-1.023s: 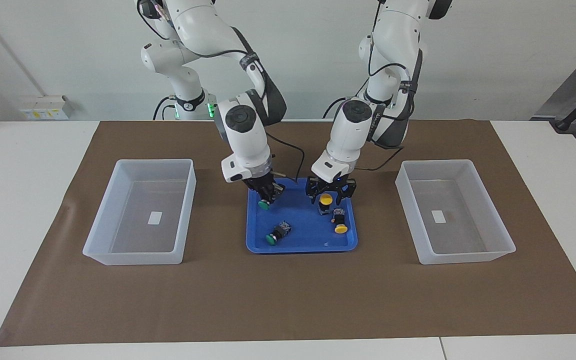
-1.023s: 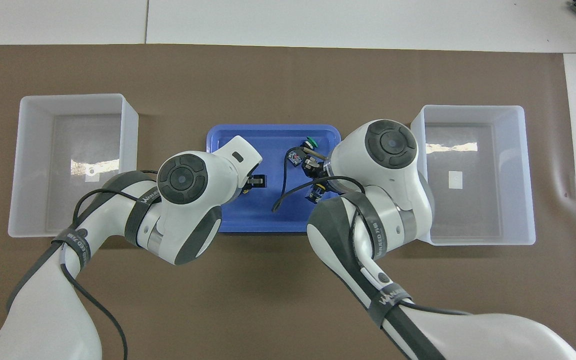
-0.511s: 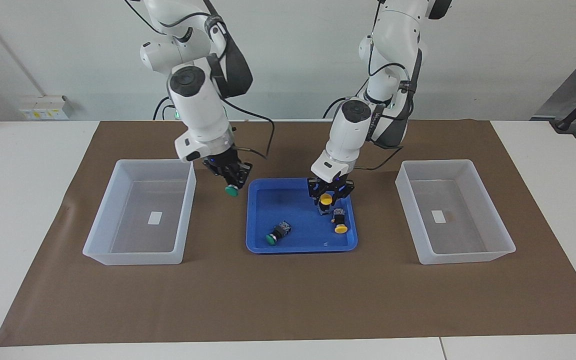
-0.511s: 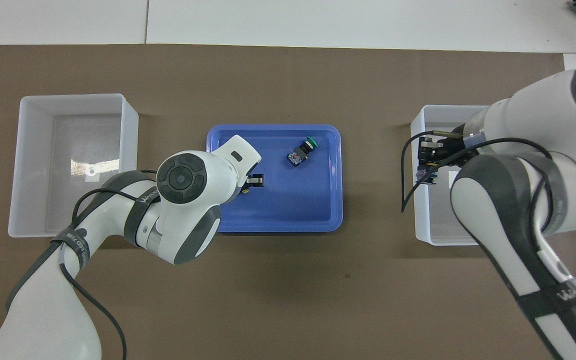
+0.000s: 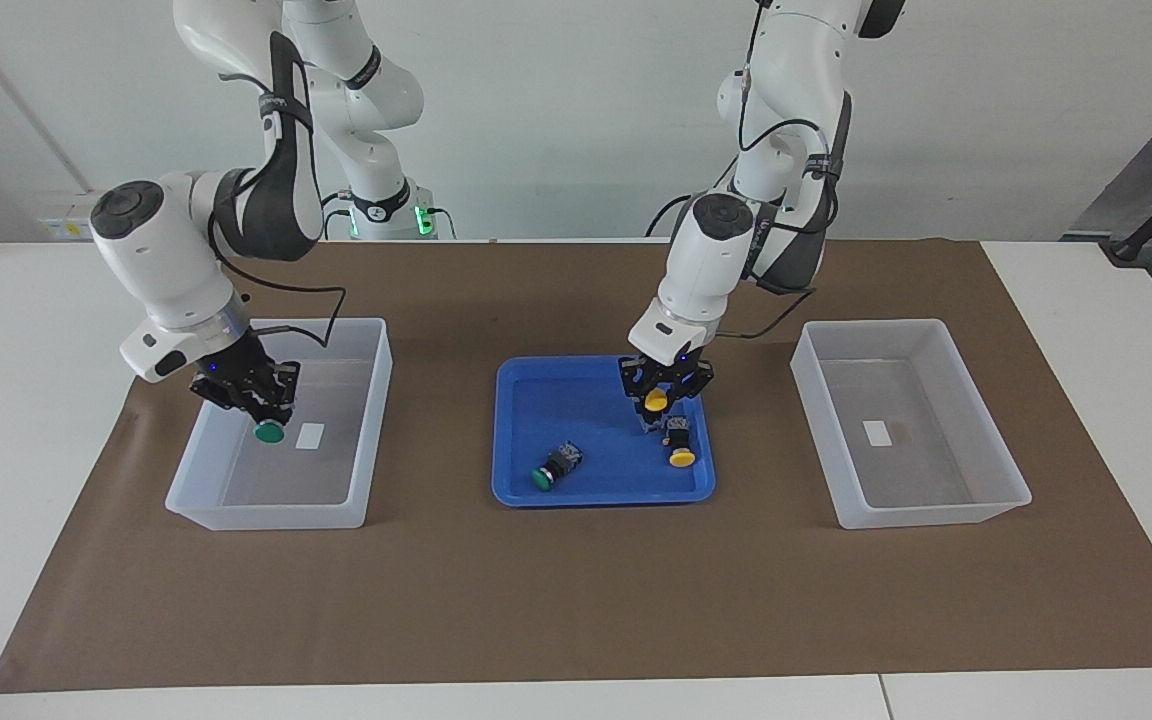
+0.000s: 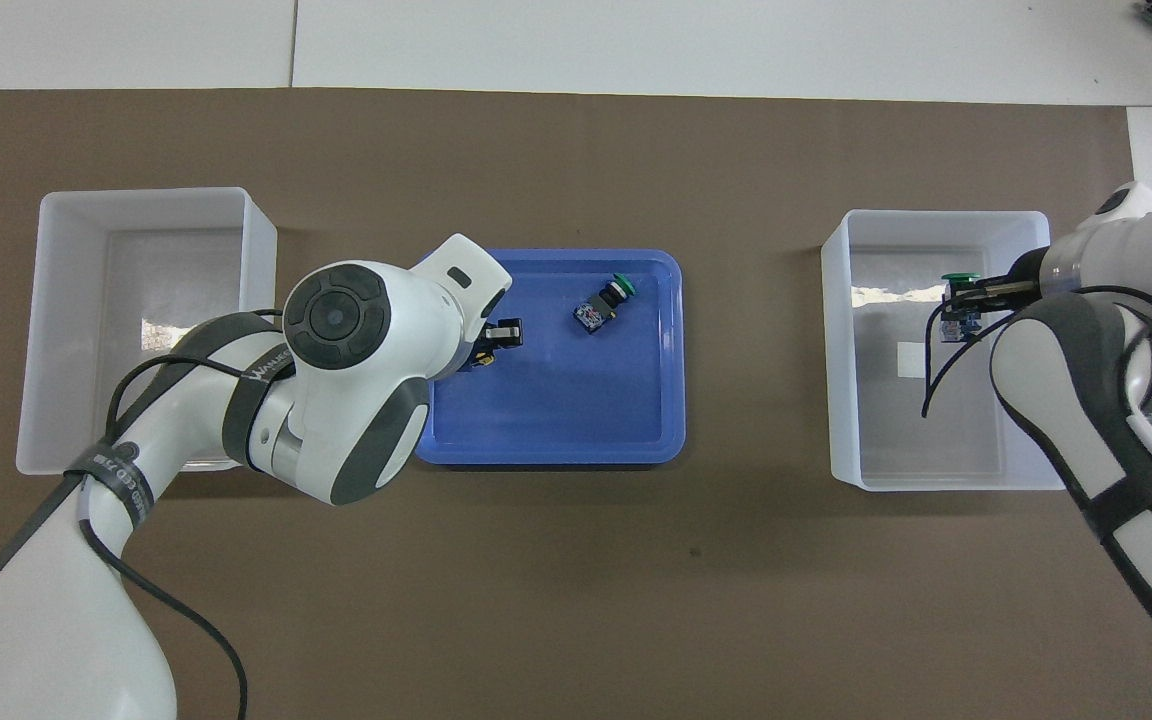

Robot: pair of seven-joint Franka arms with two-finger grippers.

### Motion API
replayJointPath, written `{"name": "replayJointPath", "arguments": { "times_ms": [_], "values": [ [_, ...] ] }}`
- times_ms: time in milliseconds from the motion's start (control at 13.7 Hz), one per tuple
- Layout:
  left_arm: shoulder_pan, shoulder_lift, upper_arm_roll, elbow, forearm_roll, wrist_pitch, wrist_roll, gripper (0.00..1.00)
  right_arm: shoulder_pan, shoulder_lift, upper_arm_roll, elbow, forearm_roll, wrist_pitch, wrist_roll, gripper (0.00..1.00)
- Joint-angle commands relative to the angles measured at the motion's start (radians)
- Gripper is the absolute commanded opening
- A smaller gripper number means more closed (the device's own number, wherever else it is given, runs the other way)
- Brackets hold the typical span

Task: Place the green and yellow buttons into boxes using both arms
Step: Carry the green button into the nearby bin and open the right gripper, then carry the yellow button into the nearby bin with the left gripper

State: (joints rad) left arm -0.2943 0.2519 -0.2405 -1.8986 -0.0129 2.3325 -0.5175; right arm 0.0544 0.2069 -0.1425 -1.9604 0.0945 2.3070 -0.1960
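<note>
Right hand (image 5: 258,405) clamped on a green button (image 5: 269,433), hanging inside its box (image 5: 373,395), cap sideways, directly over the bare floor beside the label. Left hand (image 5: 664,392) shut on a yellow button (image 5: 653,400) over the tray (image 5: 506,470). Empty box (image 5: 936,510) well apart, toward left arm's end. Second green button (image 5: 554,467) and yellow button (image 5: 678,443) lying tipped in the tray.

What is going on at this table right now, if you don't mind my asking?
The two arms are sorting push buttons out of the blue tray. The right gripper holds a green button over the box at its end of the table. The left gripper is down in the tray, closed on a yellow button. One green button and one yellow button lie loose in the tray.
</note>
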Motion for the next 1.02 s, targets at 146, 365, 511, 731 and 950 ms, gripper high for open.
{"name": "replayJointPath", "arguments": {
  "times_ms": [146, 365, 511, 731, 950],
  "values": [
    [0.116, -0.010, 0.003, 0.220, -0.022, -0.255, 0.019, 0.00, -0.010, 0.089, 0.015, -0.024, -0.012, 0.141, -0.019, 0.05],
    [0.222, -0.010, 0.004, 0.248, -0.022, -0.286, 0.137, 0.00, -0.022, 0.078, 0.015, -0.061, -0.012, 0.140, -0.019, 0.34],
    [0.314, -0.010, 0.003, 0.248, -0.024, -0.286, 0.279, 0.00, -0.025, 0.075, 0.017, -0.055, -0.009, 0.127, -0.011, 1.00],
    [0.434, -0.010, 0.003, 0.242, -0.047, -0.285, 0.480, 0.00, 0.022, 0.008, 0.027, -0.020, 0.005, 0.050, 0.102, 1.00],
    [0.506, -0.016, 0.007, 0.208, -0.047, -0.256, 0.615, 0.00, 0.117, -0.001, 0.027, 0.082, 0.007, -0.046, 0.338, 1.00]
  ]
}}
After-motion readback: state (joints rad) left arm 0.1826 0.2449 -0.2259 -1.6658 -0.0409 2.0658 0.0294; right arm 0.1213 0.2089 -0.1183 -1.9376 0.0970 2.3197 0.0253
